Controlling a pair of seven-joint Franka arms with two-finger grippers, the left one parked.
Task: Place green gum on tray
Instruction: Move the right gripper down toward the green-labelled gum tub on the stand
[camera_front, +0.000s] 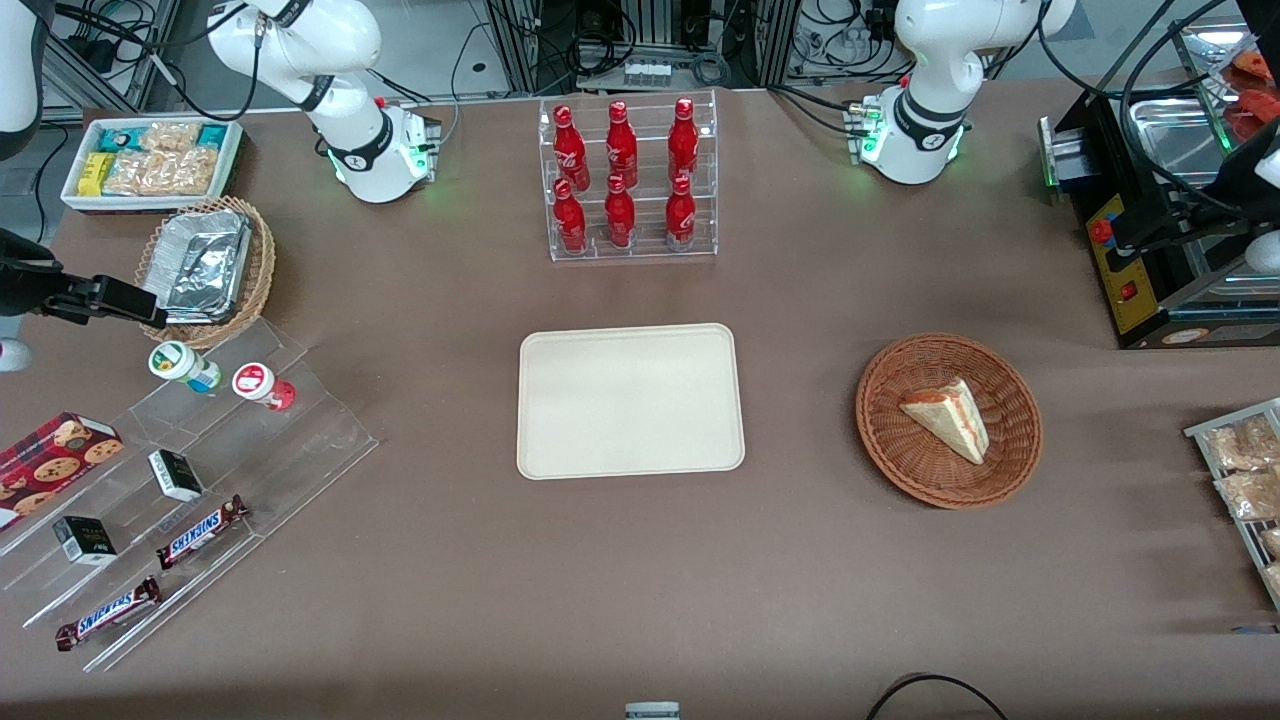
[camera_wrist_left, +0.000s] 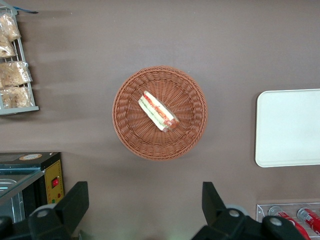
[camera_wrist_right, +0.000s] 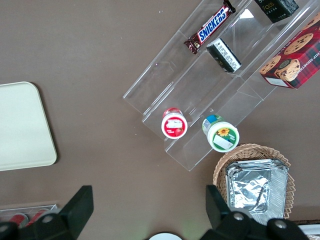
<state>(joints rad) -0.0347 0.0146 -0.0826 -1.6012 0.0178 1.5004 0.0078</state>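
Note:
The green gum (camera_front: 185, 366) is a small bottle with a white lid and a green-blue label. It stands on the top step of a clear acrylic stand, beside a red gum bottle (camera_front: 262, 385). Both also show in the right wrist view, the green gum (camera_wrist_right: 221, 134) and the red gum (camera_wrist_right: 174, 124). The cream tray (camera_front: 630, 400) lies bare at the table's middle and also shows in the right wrist view (camera_wrist_right: 22, 125). My gripper (camera_front: 140, 303) hangs open and empty above the table, over the edge of the foil-tray basket. It is nearer the front camera than the green gum and apart from it. Its wide-spread fingers (camera_wrist_right: 80, 207) frame bare table.
A wicker basket with a crumpled foil tray (camera_front: 205, 265) sits close by the green gum. The acrylic stand (camera_front: 250, 440) holds Snickers bars (camera_front: 200, 530), small dark boxes and a cookie box (camera_front: 55, 455). A cola bottle rack (camera_front: 630, 180) and a sandwich basket (camera_front: 948, 420) stand toward the parked arm.

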